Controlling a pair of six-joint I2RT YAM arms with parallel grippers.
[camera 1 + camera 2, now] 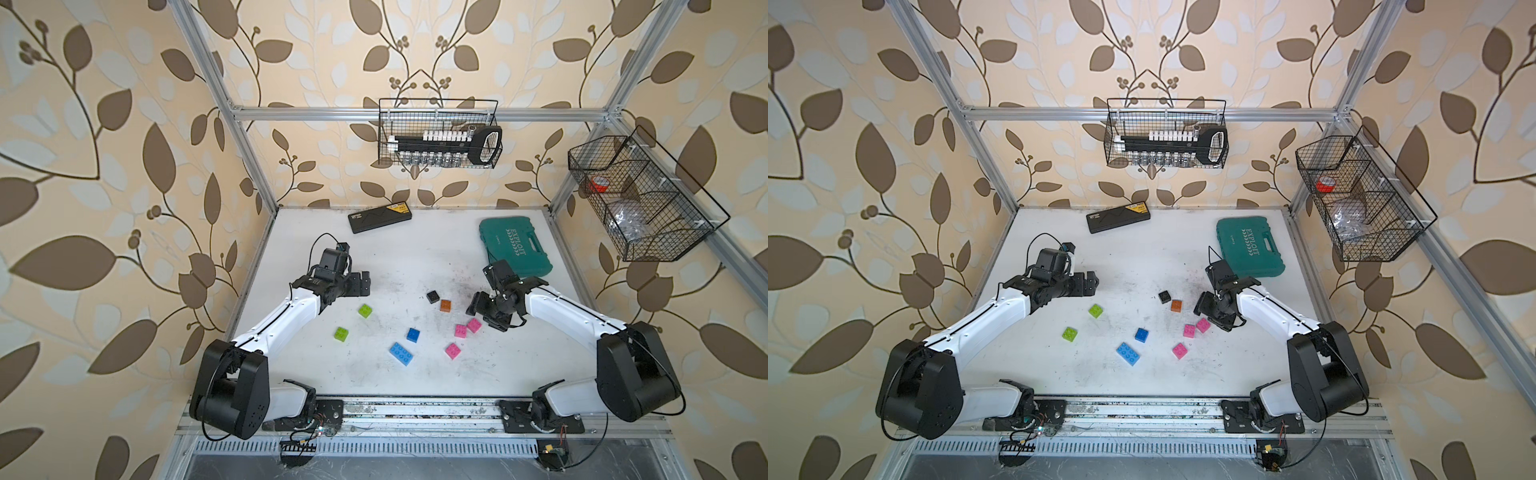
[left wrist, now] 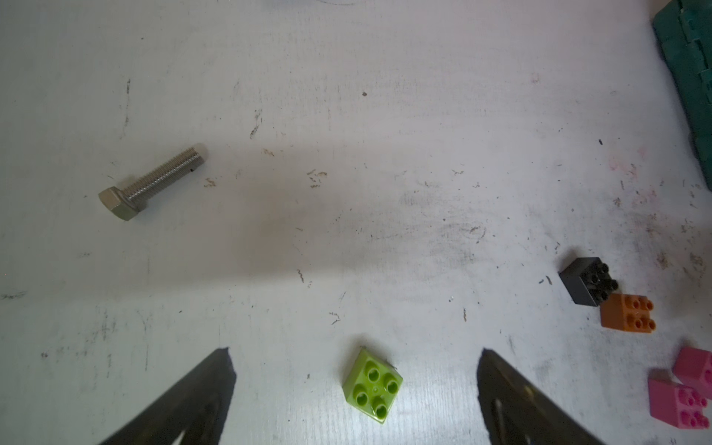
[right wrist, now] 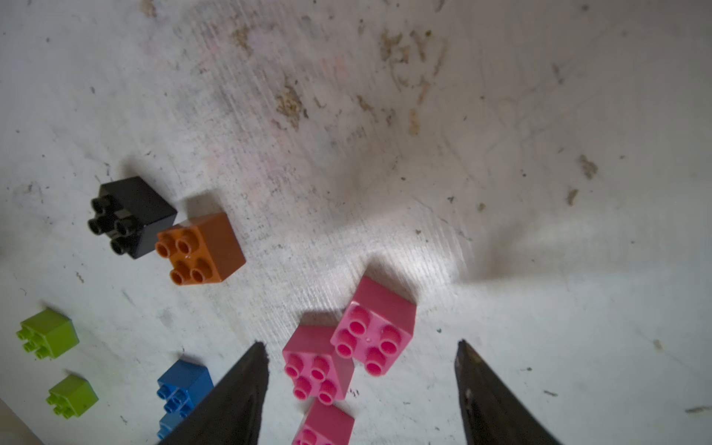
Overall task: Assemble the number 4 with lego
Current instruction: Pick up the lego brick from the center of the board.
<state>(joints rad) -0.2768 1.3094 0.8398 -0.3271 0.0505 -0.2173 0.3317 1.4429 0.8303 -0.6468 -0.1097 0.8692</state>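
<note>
Fingers (image 3: pixel 239 393) of the right gripper (image 3: pixel 361 343) are spread and pinch nothing; two pink bricks (image 3: pixel 371 339) sit side by side between them. Those of the left gripper (image 2: pixel 354 350) are spread wide, and a green brick (image 2: pixel 371 385) shows between them on the table (image 1: pixel 415 257). All the lego lies loose and unjoined, with the black brick (image 1: pixel 433 296), orange brick (image 1: pixel 446 306) and blue bricks (image 1: pixel 413 335) nearby.

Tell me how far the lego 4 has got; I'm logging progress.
Done: nothing; the bricks all lie loose on the table, none joined. In hand: nothing gripped; the right gripper hangs open near two adjoining pink bricks, the left gripper open near a lime green brick. Left: all the joining.
</note>
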